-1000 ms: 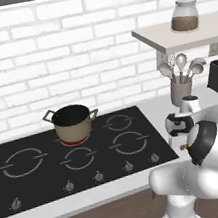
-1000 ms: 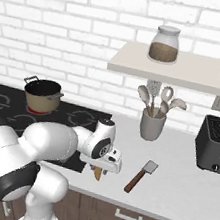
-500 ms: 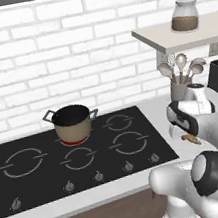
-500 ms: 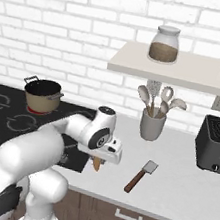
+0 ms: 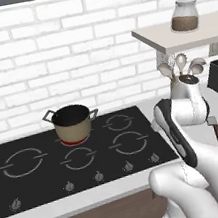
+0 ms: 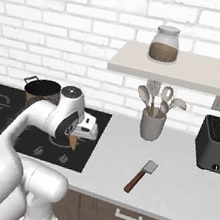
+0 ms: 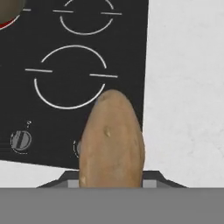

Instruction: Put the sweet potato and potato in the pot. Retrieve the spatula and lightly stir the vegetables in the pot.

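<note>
Gripper [image 6: 75, 137] is closed on a potato [image 7: 111, 140], which hangs lengthwise out of the jaws and points down at the near right corner of the hob [image 5: 38, 187]. Its tan skin suggests the plain potato, not the sweet one, though I cannot be sure. It is clear of the counter [image 6: 170, 188], but still carried lower than the pot's rim.

From the gripper, the pot [image 5: 72, 122] stands well apart, far to the left and further back, on a glowing rear ring. Its dark inside faces up, but whether anything lies in it I cannot tell.

To the gripper's right and a little nearer, the spatula [image 6: 140, 176] lies flat on the counter, handle toward the front edge, an easy reach for the stirring step. Behind it a crock [image 6: 151, 125] of spoons stands under the shelf [image 6: 178, 75]; those are not wanted.

Judged from this, the step in hand is carrying the potato across the hob to the pot.
</note>
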